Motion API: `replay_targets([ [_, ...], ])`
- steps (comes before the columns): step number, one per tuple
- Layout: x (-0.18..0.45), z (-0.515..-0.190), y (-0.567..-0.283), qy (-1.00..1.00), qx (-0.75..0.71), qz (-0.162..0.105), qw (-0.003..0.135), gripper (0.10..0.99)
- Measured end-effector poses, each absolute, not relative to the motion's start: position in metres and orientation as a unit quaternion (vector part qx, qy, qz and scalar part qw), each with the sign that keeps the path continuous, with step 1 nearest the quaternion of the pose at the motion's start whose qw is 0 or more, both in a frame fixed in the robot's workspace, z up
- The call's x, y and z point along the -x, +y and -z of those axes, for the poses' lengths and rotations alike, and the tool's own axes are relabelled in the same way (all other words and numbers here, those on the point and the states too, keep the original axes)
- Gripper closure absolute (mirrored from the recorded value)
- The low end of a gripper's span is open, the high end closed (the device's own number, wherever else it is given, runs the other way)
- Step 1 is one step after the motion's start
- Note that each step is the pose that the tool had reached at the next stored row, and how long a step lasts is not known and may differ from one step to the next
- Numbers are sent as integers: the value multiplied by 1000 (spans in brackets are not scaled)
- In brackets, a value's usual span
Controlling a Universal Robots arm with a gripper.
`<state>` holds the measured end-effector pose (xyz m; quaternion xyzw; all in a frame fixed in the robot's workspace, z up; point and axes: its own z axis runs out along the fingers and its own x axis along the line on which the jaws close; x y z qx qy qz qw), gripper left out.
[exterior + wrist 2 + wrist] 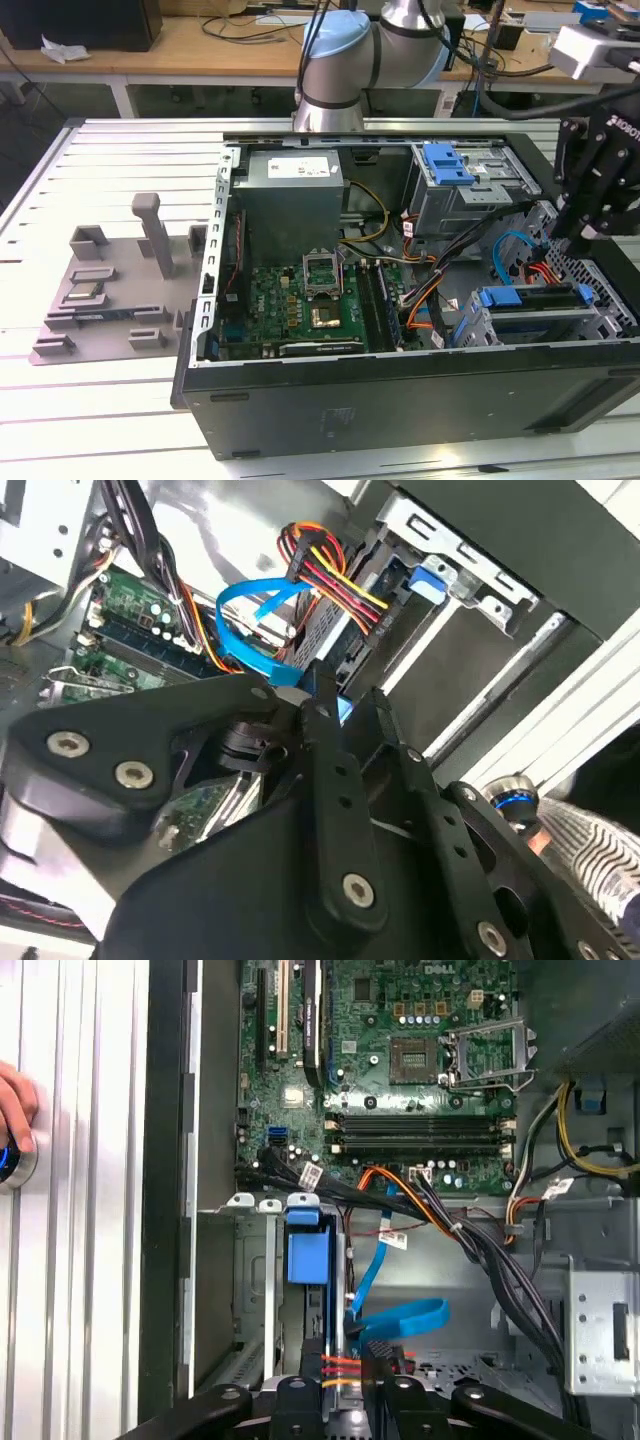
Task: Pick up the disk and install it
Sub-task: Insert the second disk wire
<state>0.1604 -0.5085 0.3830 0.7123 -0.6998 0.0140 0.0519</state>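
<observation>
Blue-framed disk (535, 300) in cage, hand (585, 235) above

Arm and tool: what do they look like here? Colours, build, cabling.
The arm has silver-grey tube segments with light blue joint caps, and dark cables run beside it. The tool is matte black, built from flat linkage bars pinned with silver screws, as both wrist views show, and carries white lettering on its body.
</observation>
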Motion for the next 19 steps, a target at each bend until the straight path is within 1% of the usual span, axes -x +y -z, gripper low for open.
replay_targets([
  [2,-153,-375,-508,-682,-730,-15,51,784],
  [11,-152,-374,-508,-681,-730,-15,51,784],
  [12,-152,-374,-508,-681,-730,-15,51,925],
  [16,-152,-374,-508,-681,-730,-15,51,929],
  [19,-152,-372,-517,-681,-730,-16,52,929],
])
